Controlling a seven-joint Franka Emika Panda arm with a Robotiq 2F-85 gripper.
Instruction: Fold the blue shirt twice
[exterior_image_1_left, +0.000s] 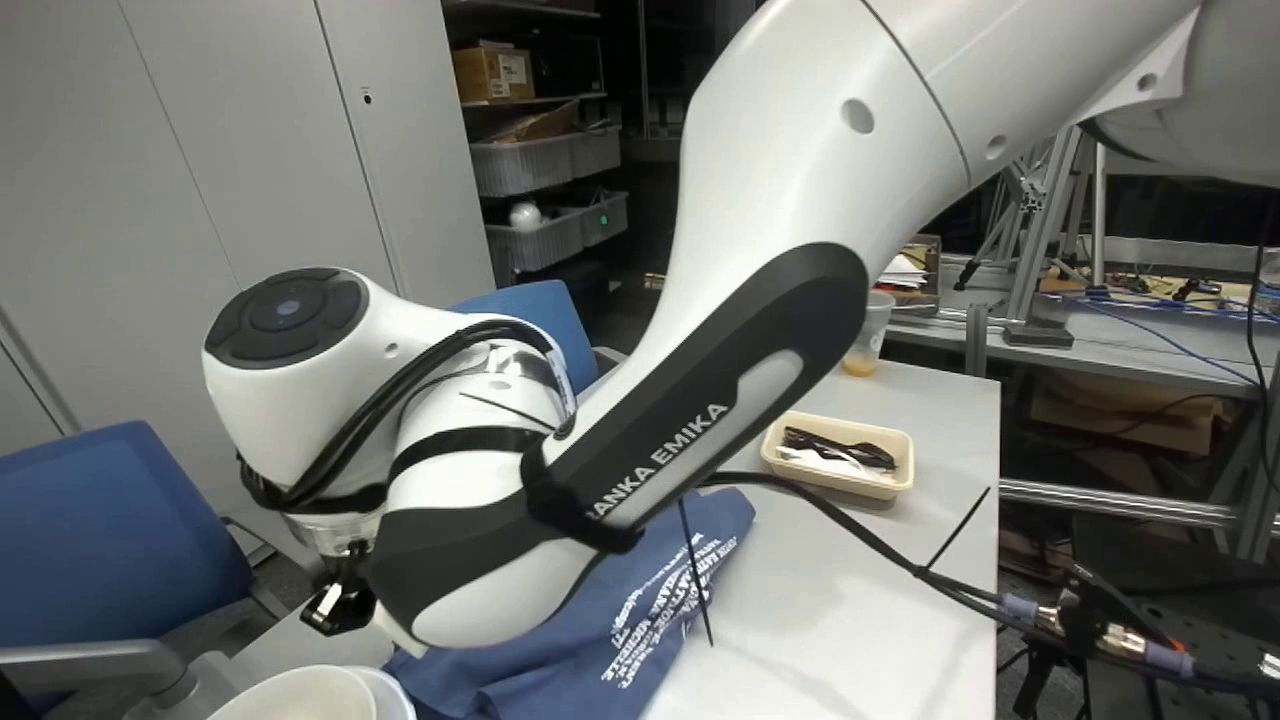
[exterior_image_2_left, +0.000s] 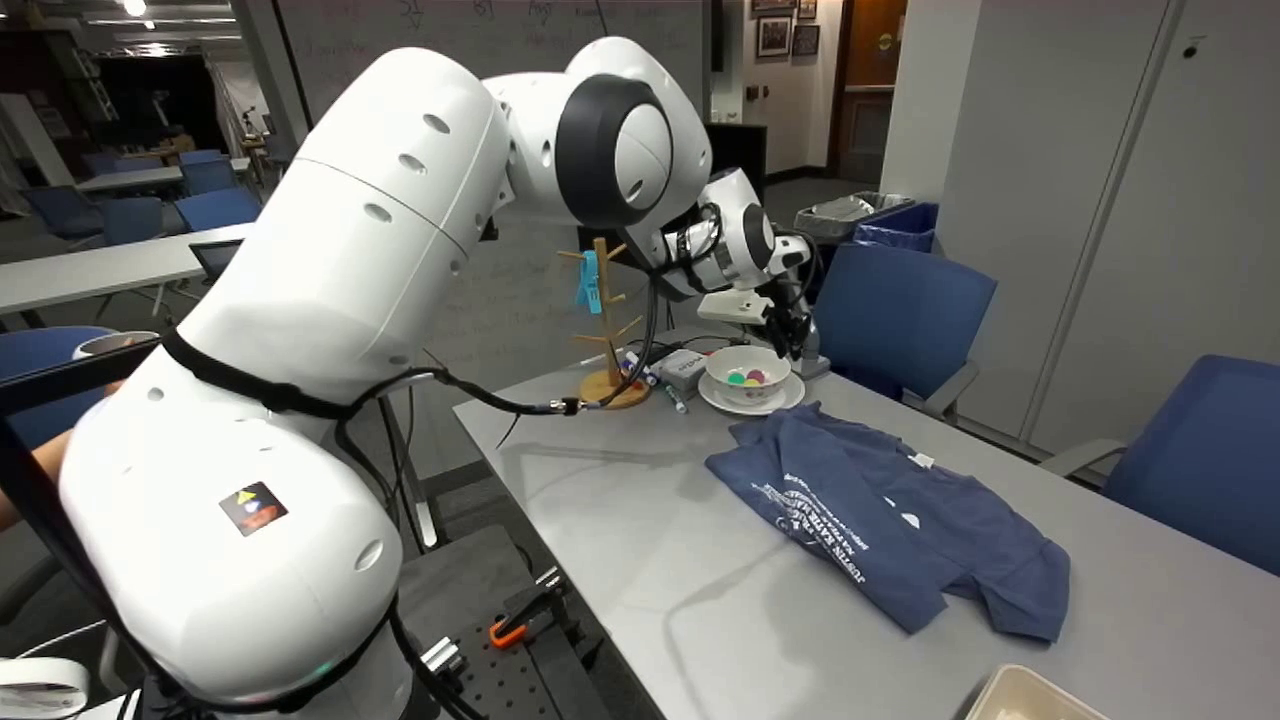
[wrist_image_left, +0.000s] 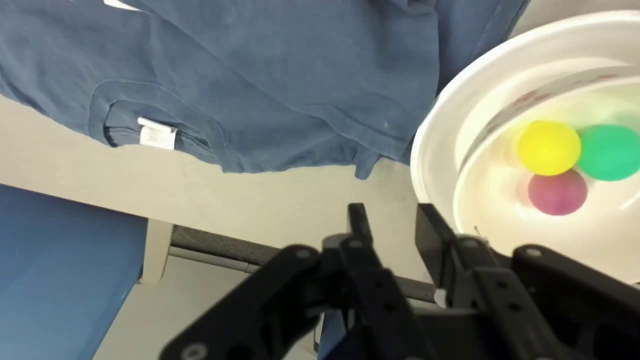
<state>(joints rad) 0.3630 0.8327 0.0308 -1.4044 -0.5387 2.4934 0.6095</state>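
Note:
The blue shirt (exterior_image_2_left: 870, 500) lies on the table with its collar and white tag along the edge by the chairs. Part of it is turned over on itself, with white lettering on the upper layer. It also shows in the wrist view (wrist_image_left: 280, 95) and, partly behind the arm, in an exterior view (exterior_image_1_left: 640, 620). My gripper (wrist_image_left: 389, 207) is open and empty, with a gap between its fingers. It hangs above the table edge, apart from the shirt, beside the bowl. It also shows in both exterior views (exterior_image_1_left: 335, 608) (exterior_image_2_left: 788, 330), where its fingers are small and dark.
A white bowl (exterior_image_2_left: 725, 388) holding coloured balls stands on a white plate (exterior_image_2_left: 722, 402), close to the shirt's end. A wooden peg stand (exterior_image_2_left: 604, 330) and markers stand behind. A beige tray (exterior_image_1_left: 830, 484) is at the opposite end. Blue chairs (exterior_image_2_left: 900, 300) line the table edge.

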